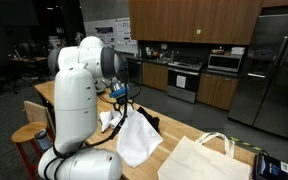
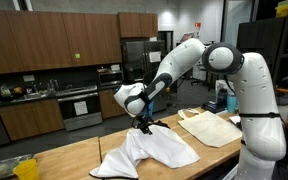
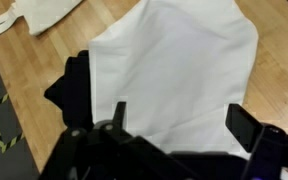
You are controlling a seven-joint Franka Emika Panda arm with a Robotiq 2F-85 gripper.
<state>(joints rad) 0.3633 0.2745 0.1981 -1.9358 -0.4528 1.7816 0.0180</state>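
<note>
- The wooden bench (image 2: 69, 158) carries a crumpled white cloth (image 2: 154, 152), with a black cloth (image 3: 76, 85) peeking out on its left in the wrist view.
- The pincer (image 2: 144, 126) hangs right over the white cloth, spread wide and pinching nothing.
- A cream tote bag (image 2: 212, 127) lies flat further right.

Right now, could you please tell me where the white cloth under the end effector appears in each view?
In an exterior view: the white cloth lies at lower centre.
In an exterior view: the white cloth lies spread at lower centre.
Wrist view: the white cloth fills the middle and upper right.
Shared landmark: the cream tote bag, flat beside it in all three.
</note>
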